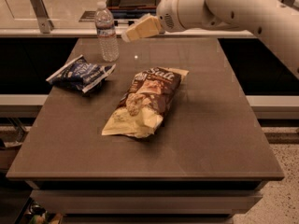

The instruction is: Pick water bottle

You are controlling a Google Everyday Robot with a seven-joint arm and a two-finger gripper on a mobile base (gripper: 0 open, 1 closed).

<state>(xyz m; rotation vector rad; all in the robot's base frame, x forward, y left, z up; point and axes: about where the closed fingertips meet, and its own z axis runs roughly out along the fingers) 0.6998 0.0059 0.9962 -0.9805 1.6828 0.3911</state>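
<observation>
The claw (133, 33) is hanging above the far side of the table (210, 125), near the water bottle (106, 31) and not touching it. I cannot tell if the claw is spread or pressed together. The water bottle is standing upright at the far left. A blue chip bag (81, 73) and a brown chip bag (145, 101) are lying nearer me.

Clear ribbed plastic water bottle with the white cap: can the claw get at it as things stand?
Probably yes. The claw hovers close beside the upright clear plastic water bottle, with nothing between them.
</observation>
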